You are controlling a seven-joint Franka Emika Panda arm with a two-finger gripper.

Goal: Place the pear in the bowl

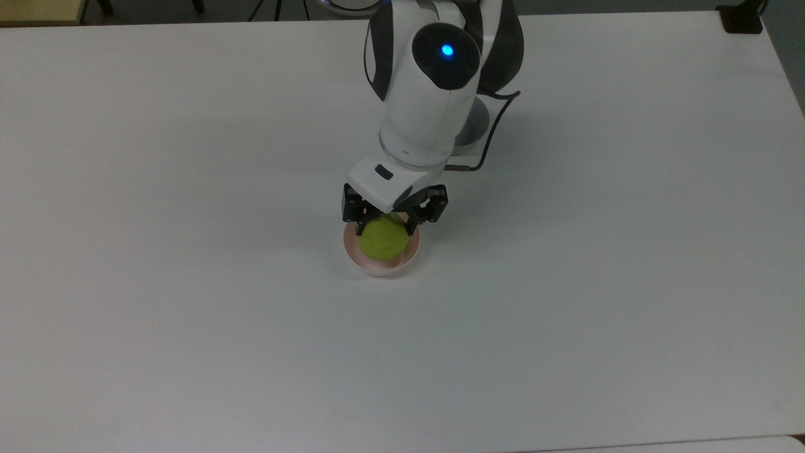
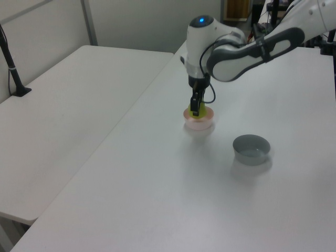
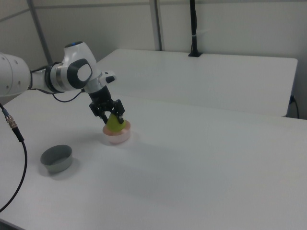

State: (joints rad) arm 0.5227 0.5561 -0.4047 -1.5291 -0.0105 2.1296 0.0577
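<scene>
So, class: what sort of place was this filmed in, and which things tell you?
Probably a robotics lab: a robot arm works over plain white tables, with cables trailing and partition walls behind.
</scene>
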